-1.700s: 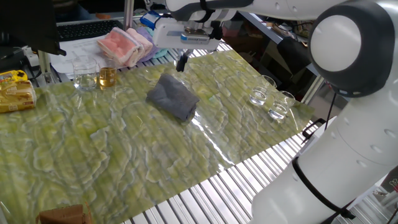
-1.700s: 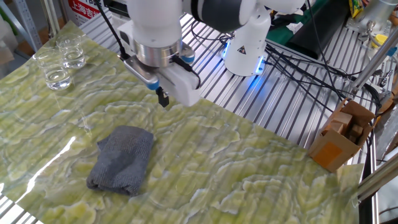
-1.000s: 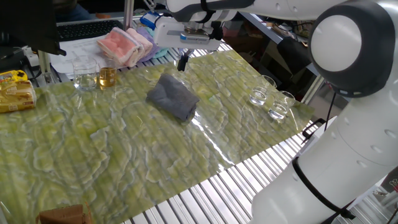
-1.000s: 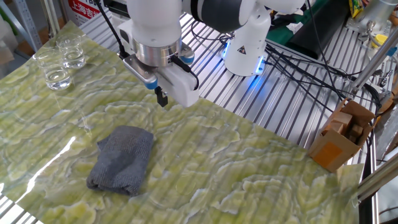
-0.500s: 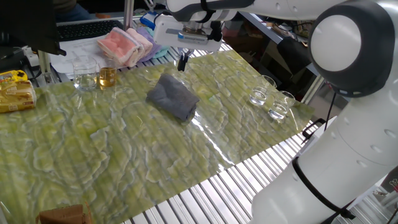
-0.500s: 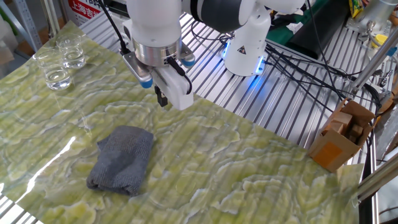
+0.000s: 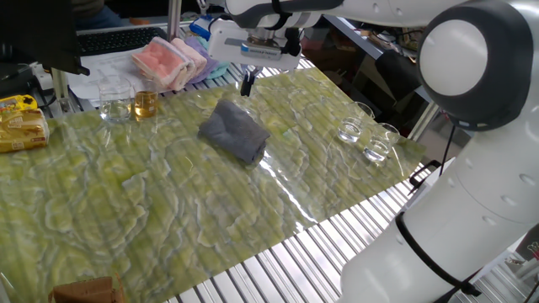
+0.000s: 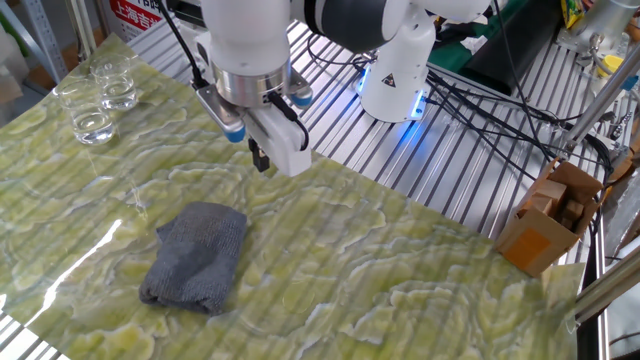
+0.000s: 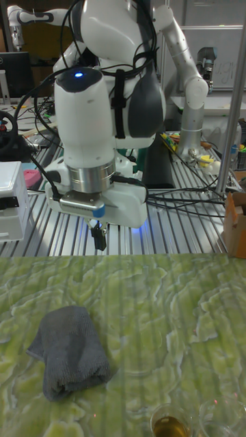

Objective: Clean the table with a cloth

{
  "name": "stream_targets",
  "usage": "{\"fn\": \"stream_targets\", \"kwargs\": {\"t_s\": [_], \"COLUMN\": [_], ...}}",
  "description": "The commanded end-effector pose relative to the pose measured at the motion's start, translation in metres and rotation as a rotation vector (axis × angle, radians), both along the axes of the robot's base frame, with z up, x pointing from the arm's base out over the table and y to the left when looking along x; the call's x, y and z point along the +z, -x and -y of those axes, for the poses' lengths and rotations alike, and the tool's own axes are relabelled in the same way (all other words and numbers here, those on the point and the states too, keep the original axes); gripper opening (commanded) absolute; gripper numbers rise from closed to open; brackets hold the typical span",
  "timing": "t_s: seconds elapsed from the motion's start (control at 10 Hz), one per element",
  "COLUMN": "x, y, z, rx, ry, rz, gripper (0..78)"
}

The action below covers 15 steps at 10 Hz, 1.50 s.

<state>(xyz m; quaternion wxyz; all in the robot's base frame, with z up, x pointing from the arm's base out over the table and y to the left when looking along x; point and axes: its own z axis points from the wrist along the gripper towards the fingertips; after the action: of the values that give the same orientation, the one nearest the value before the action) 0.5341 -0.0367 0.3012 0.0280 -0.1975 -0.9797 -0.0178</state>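
Since the earliest frames my wrist has turned a little about its own axis, so the white housing behind my gripper [image 8: 260, 158] now faces a different way; its place over the table [image 8: 420, 280] has hardly shifted, and the cloth [image 8: 197, 255] lies just where it lay. My fingers look pressed together with nothing between them, hanging clear above the surface, apart from the cloth.

The cloth [image 7: 235, 132] is a dark grey bundle lying flat on the yellow-green sheet, a little way in from the sheet's far edge in the one fixed view, with my gripper [image 7: 247, 84] above the sheet beyond it. In the tall fixed view the cloth [image 9: 69, 350] sits toward the left edge and my gripper [image 9: 100, 240] hangs over the ribbed metal behind.

Near one corner stand two clear glasses [image 8: 97, 100], empty as far as I can tell. Near the sheet's far left edge in the one fixed view a small glass [image 7: 145, 105] holds amber liquid. A pink packet [image 7: 167, 61] lies beyond the sheet there.

A brown box [image 8: 548, 222] sits at another edge, its contents hard to make out. My fingertips are small and dark, so their exact gap is hard to read.
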Motion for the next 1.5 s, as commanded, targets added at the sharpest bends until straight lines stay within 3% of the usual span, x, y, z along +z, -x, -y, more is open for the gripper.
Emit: {"fn": "stream_targets", "kwargs": {"t_s": [0.1,0.9,1.5], "x": [-0.006,-0.042,-0.067], "y": [-0.005,-0.052,-0.072], "z": [0.005,0.045,0.076], "rx": [0.030,0.145,0.213], "ry": [-0.004,0.005,0.002], "rz": [0.006,0.016,0.022], "gripper": [0.0,0.0,0.0]}}
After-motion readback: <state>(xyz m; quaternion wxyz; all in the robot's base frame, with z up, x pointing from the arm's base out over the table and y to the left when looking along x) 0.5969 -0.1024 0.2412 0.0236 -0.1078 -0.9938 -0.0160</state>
